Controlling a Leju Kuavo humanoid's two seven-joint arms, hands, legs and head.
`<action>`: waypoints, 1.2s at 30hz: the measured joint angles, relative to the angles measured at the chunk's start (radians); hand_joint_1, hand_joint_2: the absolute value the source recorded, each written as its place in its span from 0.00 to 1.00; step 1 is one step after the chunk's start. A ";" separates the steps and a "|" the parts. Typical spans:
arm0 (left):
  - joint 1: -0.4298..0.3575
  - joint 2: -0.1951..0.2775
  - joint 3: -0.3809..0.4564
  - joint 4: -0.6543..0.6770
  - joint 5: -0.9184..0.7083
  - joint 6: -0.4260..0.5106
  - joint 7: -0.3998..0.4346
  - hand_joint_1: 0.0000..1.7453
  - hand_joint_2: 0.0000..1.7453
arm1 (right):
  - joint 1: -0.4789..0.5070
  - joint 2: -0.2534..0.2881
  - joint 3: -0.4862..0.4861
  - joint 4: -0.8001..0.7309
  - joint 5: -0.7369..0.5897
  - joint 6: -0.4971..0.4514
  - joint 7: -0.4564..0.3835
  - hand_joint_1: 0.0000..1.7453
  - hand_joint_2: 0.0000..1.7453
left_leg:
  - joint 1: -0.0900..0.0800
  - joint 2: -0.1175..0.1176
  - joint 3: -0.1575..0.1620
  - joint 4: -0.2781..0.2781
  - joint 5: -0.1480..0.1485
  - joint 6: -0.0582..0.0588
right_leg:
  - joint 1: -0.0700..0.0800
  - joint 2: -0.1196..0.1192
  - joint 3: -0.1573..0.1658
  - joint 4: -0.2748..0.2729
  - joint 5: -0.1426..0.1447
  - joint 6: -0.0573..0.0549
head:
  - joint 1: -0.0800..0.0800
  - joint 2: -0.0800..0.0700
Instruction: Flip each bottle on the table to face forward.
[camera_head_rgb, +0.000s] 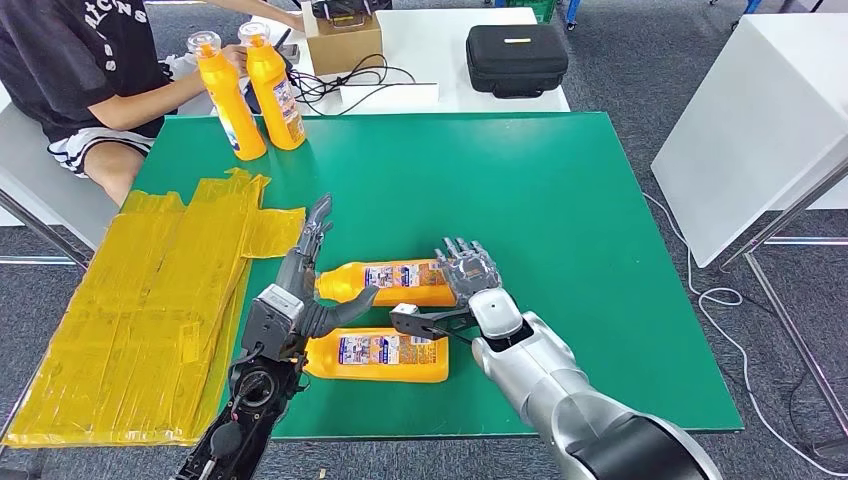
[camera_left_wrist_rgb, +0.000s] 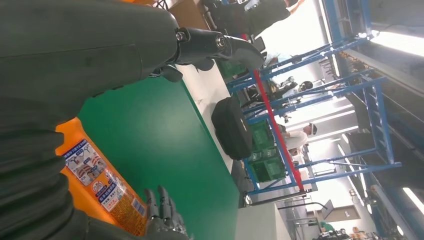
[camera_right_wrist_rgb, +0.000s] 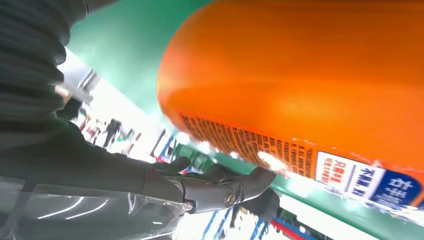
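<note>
- Right arm (camera_head_rgb: 560, 390), lower right of the head view: smooth silver shell sections, ending in a black band at the bottom edge.
- Right hand (camera_head_rgb: 465, 275): dark grey metal fingers, with a wrist camera on a black bracket beside it.
- Left arm (camera_head_rgb: 255, 385), lower left: dark exposed frame with round joint housings and a grey block.
- Left hand (camera_head_rgb: 310, 245): slim dark grey fingers.

Landmark: black case (camera_head_rgb: 516, 58), lying flat on the white counter (camera_head_rgb: 455, 40) beyond the green counter (camera_head_rgb: 560, 220).
Cardboard box: (camera_head_rgb: 343, 42) on the white counter, to the left of the black case.
Cables: black leads (camera_head_rgb: 345, 80) trailing between the cardboard box and the black case.
Yellow sheets: (camera_head_rgb: 150, 300) spread flat on the green counter's left side, well apart from the black case.
Person: (camera_head_rgb: 85, 75) seated far left of the black case, in a dark shirt.
White block: (camera_head_rgb: 750, 120) to the right of the black case, across the grey floor.
</note>
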 joint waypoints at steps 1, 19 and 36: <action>-0.001 0.000 0.000 0.003 0.003 0.003 -0.001 0.00 1.00 | -0.003 0.000 0.018 0.001 0.000 -0.001 0.004 0.00 1.00 | 0.000 0.000 0.000 0.000 0.000 0.000 | 0.000 0.000 0.000 0.000 0.000 0.000 | 0.000 0.000; -0.025 0.000 -0.011 0.028 0.029 0.008 -0.002 0.00 1.00 | -0.036 0.033 0.091 0.001 0.001 -0.017 -0.021 0.00 1.00 | 0.000 0.000 0.000 0.000 0.000 0.000 | 0.000 0.000 0.000 0.000 0.000 0.000 | 0.000 0.000; -0.032 0.000 -0.024 0.033 0.028 0.003 -0.002 0.00 1.00 | -0.022 0.052 -0.041 0.001 -0.220 0.030 -0.194 0.00 1.00 | 0.000 0.000 0.000 0.000 0.000 0.000 | 0.000 0.000 0.000 0.000 0.000 0.000 | 0.000 0.000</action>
